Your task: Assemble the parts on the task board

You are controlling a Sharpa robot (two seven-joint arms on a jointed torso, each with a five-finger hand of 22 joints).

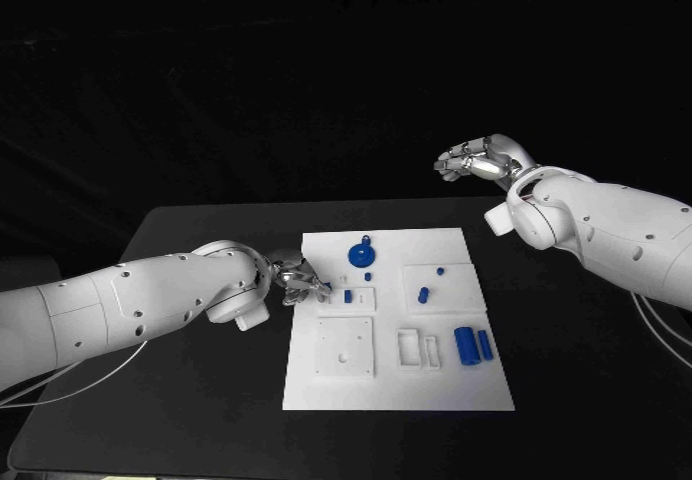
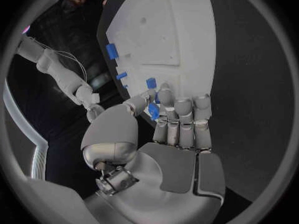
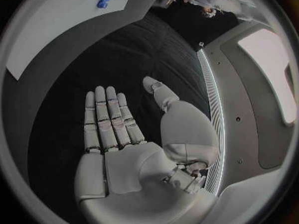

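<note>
Left wrist view, small blue part [image 2: 153,110] pinched between left hand [image 2: 168,134] fingers [image 2: 165,97]

A black table [image 1: 188,400] with a matte top stands against a fully dark backdrop [image 1: 289,90], with nothing distinct behind it. In the right wrist view, a pale curved wall panel [image 3: 249,109] runs past the table's edge, with a bright rectangular light or window [image 3: 274,69] set in it.
</note>
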